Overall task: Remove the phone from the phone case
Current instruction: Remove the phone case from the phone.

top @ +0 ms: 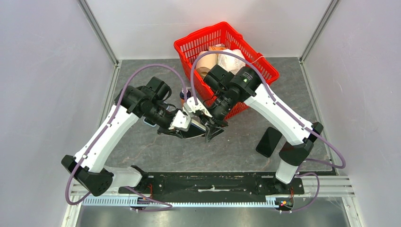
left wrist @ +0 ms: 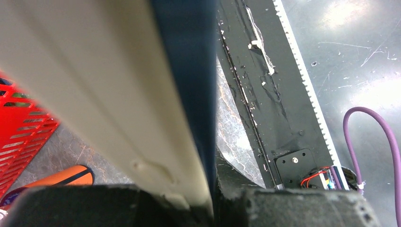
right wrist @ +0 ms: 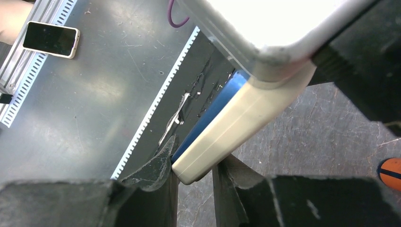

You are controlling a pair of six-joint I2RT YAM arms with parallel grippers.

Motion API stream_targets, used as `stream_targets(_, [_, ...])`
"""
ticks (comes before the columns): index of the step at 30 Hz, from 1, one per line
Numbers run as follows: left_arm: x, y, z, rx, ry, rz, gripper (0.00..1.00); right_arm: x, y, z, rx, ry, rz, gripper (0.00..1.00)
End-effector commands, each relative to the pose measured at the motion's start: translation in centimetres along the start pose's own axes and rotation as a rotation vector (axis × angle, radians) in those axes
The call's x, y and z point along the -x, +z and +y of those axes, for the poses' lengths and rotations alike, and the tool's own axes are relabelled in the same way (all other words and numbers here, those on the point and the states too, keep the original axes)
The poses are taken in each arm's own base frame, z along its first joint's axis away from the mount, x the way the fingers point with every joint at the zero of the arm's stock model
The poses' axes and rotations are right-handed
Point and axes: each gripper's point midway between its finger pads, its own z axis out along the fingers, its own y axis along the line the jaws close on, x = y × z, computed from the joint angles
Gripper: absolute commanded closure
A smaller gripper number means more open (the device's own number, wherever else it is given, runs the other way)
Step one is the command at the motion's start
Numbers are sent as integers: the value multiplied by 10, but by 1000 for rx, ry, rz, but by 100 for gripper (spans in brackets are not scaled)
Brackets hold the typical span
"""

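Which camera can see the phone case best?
The right wrist camera. It shows the cream case at its corner and side, with the blue phone peeking out along it. The left wrist camera is so close that the case is just a wide cream stripe. From the top it is nearly hidden.

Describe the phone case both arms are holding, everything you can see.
The phone case is cream, smooth and matte. It looks like soft plastic, with a rounded corner and a small raised bump on its side. A dark blue phone lies flush against it, apparently seated in it. The case is held off the table, tilted: the left end effector clamps one end and the right end effector pinches a corner.
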Motion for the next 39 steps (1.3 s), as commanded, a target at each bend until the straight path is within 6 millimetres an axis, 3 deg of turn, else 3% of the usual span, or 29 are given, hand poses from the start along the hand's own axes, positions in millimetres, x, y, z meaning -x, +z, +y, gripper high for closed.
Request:
stream_targets(1, [20,17,6,-47,385,24,98,2,5,25,141,197,-43,100])
stream_targets(28, [22,21,-6,-68,431,47,98,-6,9,18,137,221,-14,100])
stream_targets(32, [21,18,-7,-59,439,57,98,-11,7,8,113,259,-11,100])
stream_targets(39, [13,14,-6,-12,410,95,98,-17,-12,-30,-6,386,-64,100])
